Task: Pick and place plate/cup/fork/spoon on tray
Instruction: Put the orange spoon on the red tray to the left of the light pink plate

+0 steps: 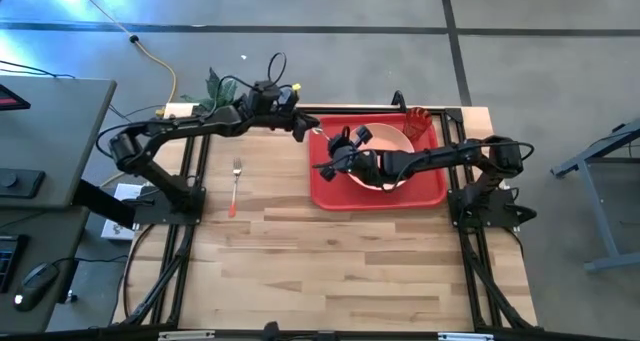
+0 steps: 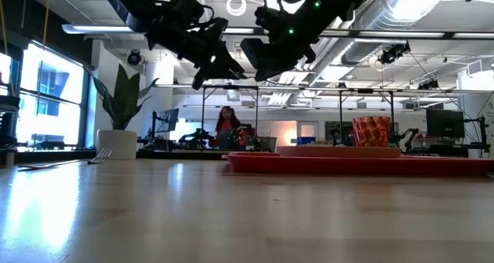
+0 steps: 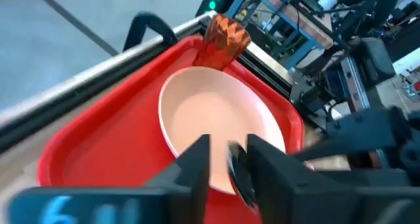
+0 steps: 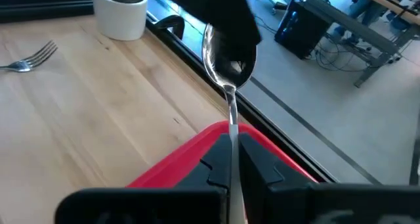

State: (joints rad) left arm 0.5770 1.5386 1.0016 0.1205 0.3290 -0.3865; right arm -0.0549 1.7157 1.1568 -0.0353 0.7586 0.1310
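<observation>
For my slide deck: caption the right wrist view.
Right gripper holds the spoon upright over the tray edge, with the fork and a white pot on the table beyond.

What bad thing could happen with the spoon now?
The spoon is pinched by its thin handle in the right gripper, above the tray edge; it might slip and land on the table instead. The left gripper is right at the spoon's bowl, so the two arms could bump.
</observation>
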